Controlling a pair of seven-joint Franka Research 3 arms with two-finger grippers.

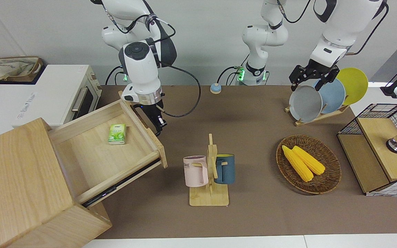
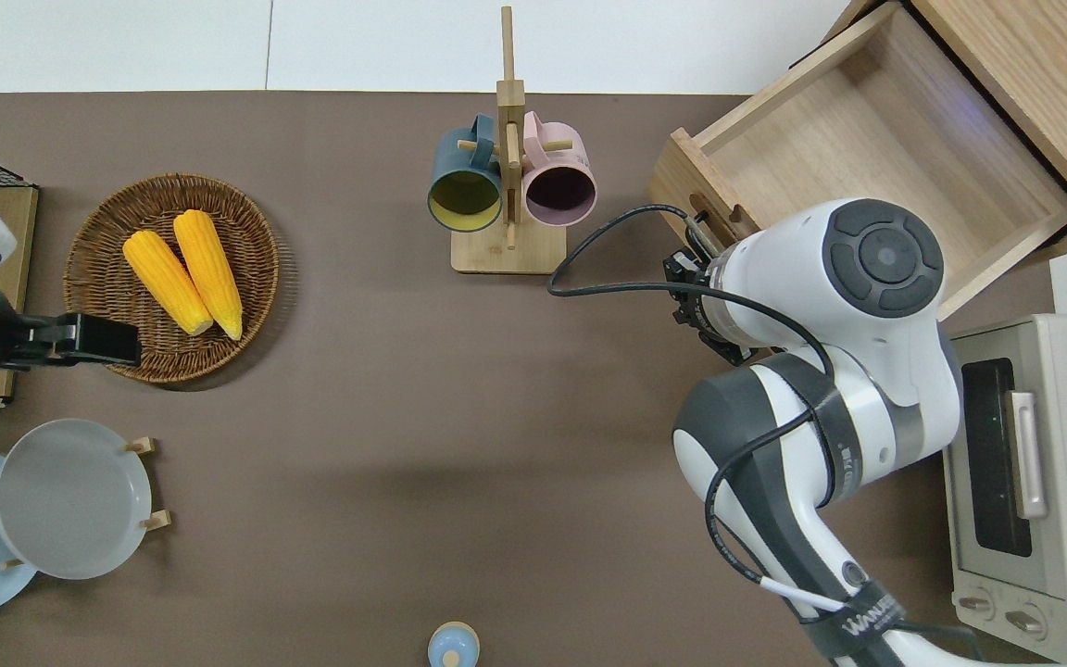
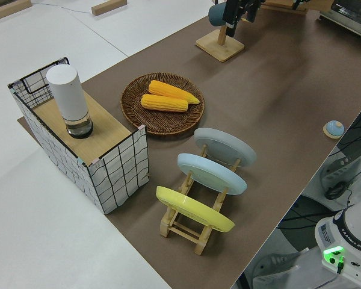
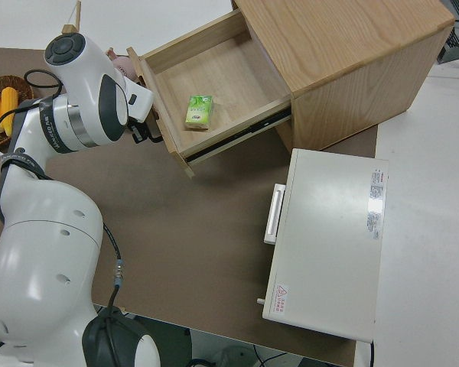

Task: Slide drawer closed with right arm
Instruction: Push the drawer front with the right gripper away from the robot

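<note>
The drawer [image 1: 109, 144], pulled wide open from its box [image 1: 22, 186] at the right arm's end of the desk [image 1: 253, 213], is met at its handle [image 1: 149, 120] by the right claw [image 1: 160, 123], grip state undiscernible, so an off-centre push could jam it.

The right arm [image 4: 84, 115] reaches toward the drawer [image 4: 214, 92], and its end effector [image 4: 147, 136] sits right at the drawer's front panel, close to the black handle; whether it touches cannot be told. The drawer stands pulled well out of the pale-wood box [image 4: 344, 53], which lies past the drawer from the end effector. A small green packet [image 4: 200, 110] lies on the drawer floor, just inside the front panel. The white oven [image 4: 329, 245] rests on the worktop [image 4: 206, 245], well apart from the end effector.
</note>
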